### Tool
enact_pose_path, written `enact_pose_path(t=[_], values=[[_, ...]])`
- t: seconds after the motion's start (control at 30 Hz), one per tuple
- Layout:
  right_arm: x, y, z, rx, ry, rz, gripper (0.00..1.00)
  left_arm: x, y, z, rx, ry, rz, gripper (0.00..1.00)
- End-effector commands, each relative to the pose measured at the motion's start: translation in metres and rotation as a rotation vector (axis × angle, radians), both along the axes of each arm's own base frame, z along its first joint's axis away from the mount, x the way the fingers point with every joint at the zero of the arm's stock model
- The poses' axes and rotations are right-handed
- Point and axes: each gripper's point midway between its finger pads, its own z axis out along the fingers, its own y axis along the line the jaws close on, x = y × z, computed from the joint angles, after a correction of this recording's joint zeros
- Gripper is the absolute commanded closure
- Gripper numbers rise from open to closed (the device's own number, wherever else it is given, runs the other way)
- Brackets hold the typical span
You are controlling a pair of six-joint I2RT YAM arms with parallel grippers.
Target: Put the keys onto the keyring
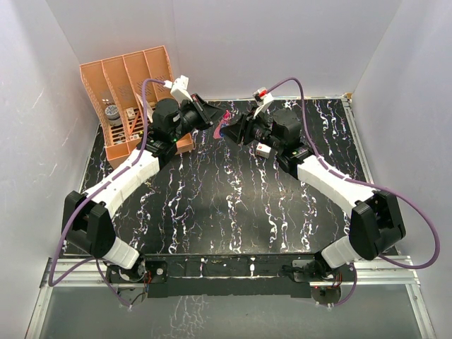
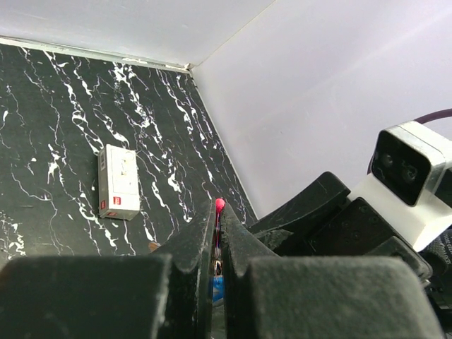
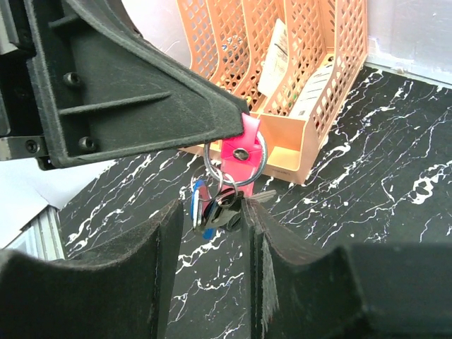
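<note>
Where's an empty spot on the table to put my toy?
Biggest bare patch: the middle of the table, between the left arm and right arm. Crowded at the back: the orange rack, the white box, and the left gripper and right gripper meeting at the keyring.

orange rack [image 1: 131, 92] beside left gripper [image 1: 212, 119], open tabletop [image 1: 226, 212] nearer

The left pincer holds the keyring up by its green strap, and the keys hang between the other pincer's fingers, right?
Not quite: the strap is pink-red, not green. The right wrist view shows the left pincer holding the keyring up by that strap, the keys hanging between the right pincer's fingers.
</note>
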Motion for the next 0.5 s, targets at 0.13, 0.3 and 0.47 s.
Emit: enact_pose_path(t=[0.13,0.3,0.47], values=[[0.009,-0.001,0.031,0.04,-0.086,-0.063,0.67,-0.008,-0.006,0.045,-0.061,-0.085,-0.022,1.0],[0.012,-0.007,0.031,0.028,-0.088,-0.104,0.86,-0.009,-0.006,0.044,-0.046,-0.082,-0.023,1.0],[0.013,-0.013,0.032,-0.007,-0.103,-0.127,0.94,-0.013,-0.004,0.039,0.007,-0.051,-0.03,1.0]])
